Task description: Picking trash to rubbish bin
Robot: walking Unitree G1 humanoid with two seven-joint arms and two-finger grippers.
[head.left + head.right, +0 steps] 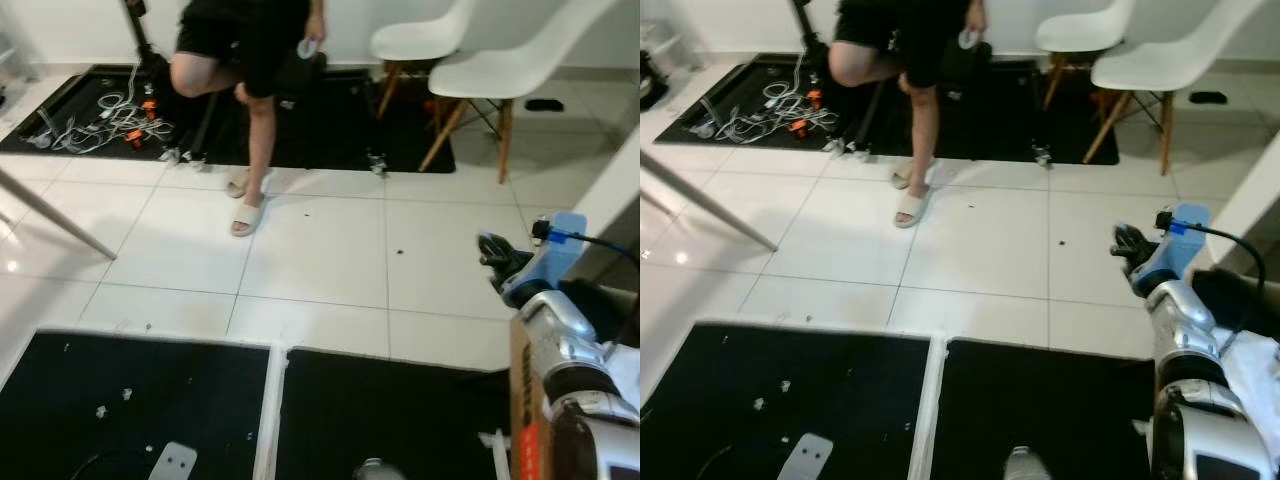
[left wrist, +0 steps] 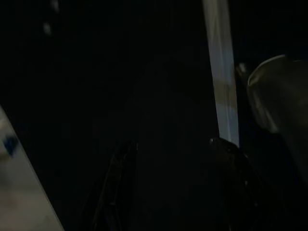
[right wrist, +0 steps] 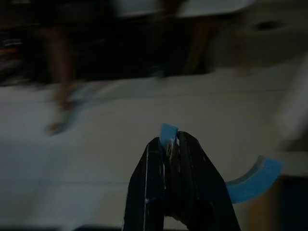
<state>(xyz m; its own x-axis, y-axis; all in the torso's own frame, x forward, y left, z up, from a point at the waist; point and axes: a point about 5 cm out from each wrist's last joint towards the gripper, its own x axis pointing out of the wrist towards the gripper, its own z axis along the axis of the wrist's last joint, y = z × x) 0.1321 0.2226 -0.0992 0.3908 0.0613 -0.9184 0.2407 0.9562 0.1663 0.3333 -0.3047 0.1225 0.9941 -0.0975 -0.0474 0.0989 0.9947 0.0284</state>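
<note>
Over the white floor at our right, our right gripper reaches forward, jaws pinching a blue scrap.

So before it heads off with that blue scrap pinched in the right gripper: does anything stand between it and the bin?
No bin can be made out for certain, so that path can't be judged. The right gripper is shut on the blue scrap; a person stands ahead on the tiled floor.

White chairs — black mats
</note>
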